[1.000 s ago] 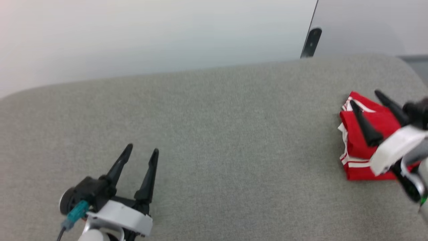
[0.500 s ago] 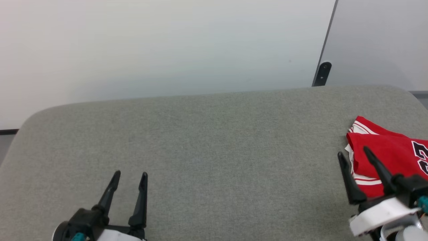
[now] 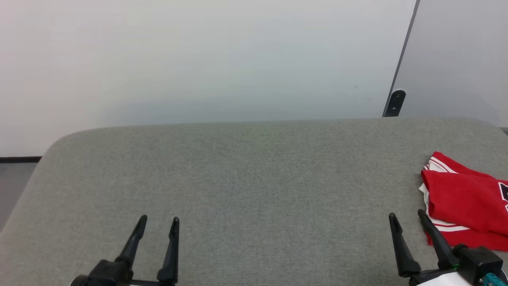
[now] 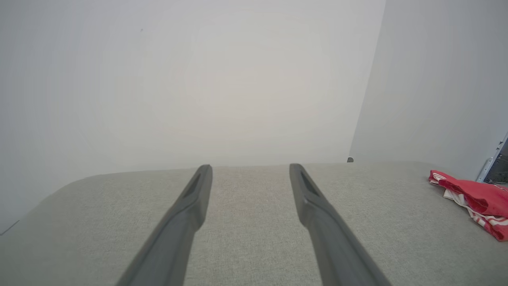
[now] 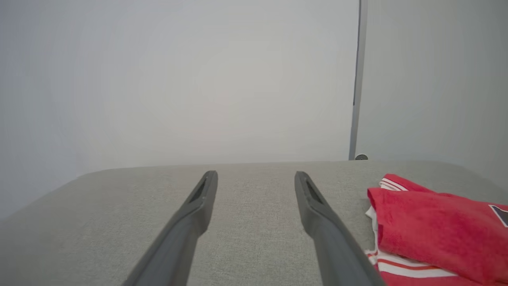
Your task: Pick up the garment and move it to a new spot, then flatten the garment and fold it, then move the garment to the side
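Head camera looks forward and down across the grey table [image 3: 254, 178] toward a pale wall [image 3: 198, 59]. Both wrist cameras sit low, facing the same wall; all three share the red garment [image 3: 464, 198] at right.

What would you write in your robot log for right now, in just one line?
left gripper: open, empty | right gripper: open, empty, beside garment | garment: folded, lying on gray surface, right side | task: looks finished

Grey fabric-covered surface [image 3: 254, 178] with rounded corners spans the foreground. Plain white wall [image 3: 198, 59] behind. Grey panel [image 3: 456, 59] at right past a dark vertical seam [image 3: 401, 55], small black bracket [image 3: 397, 102] at its foot. Dark baseboard [image 3: 20, 159], grey floor [image 3: 14, 190] far left. Soft even light.
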